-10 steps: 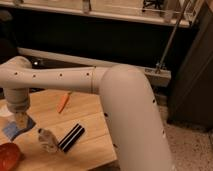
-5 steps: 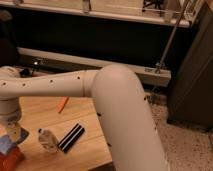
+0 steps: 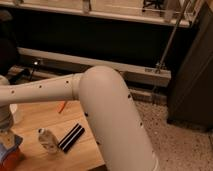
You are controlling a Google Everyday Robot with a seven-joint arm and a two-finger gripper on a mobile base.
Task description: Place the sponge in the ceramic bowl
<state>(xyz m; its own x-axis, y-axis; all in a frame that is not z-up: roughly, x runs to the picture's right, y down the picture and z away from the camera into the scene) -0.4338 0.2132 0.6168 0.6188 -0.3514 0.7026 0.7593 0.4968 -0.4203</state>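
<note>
Compared with the frame one second earlier, the white arm (image 3: 110,115) is reaching farther toward the lower left of the frame. It is now filling the centre and hiding more of the table. The gripper (image 3: 5,134) is sitting at the lower-left edge, lower than before. Its fingers are standing partly open and are gripping the sponge (image 3: 11,144). The sponge was hanging over bare table beside the bowl (image 3: 11,159). It is now hanging above the bowl, in the lower-left corner.

The wooden table (image 3: 40,120) is occupying the lower left. The speckled floor (image 3: 165,135) is running along the lower right. A dark cabinet (image 3: 192,75) is standing at the right edge. A pale ledge (image 3: 100,62) is crossing the middle under a dark recess, and a slanted metal pole (image 3: 172,35) is meeting it at the upper right.

On the table, a black block (image 3: 71,137) with white stripes is lying beside the arm. A clear bottle (image 3: 47,141) is lying just left of the block. An orange stick (image 3: 62,106) is lying farther back. Any label on the bottle cannot be read.
</note>
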